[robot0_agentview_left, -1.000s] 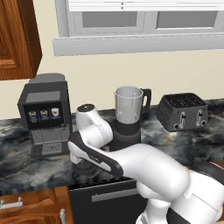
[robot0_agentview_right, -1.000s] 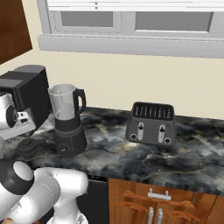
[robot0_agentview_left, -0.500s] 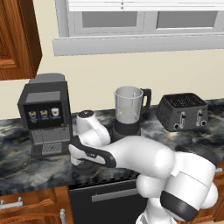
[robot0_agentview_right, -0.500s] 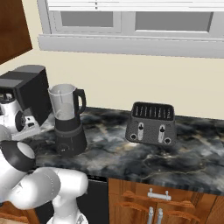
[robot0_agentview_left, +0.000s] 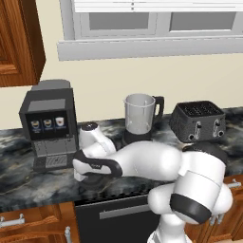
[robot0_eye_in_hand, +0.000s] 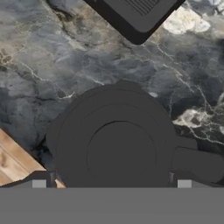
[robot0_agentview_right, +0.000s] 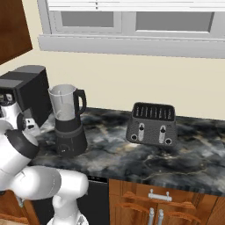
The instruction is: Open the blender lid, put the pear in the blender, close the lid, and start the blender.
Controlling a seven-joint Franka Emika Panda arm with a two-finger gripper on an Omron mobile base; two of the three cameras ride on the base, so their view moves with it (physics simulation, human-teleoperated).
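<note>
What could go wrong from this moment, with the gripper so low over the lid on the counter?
1. The blender lid lies on the counter near its front edge, under the open gripper; a push could perhaps slide it off.
2. The coffee machine stands close beside the arm, so a wide swing might hit it.
3. The blender jar is uncovered and has the pear in it, so starting it now would be wrong.

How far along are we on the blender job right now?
Done: the blender lid is off and lies flat on the counter. The blender jar stands open with the pear in it.
In hand: nothing. The claw hangs open over the lid.
Left: refit the lid and start the blender.
</note>
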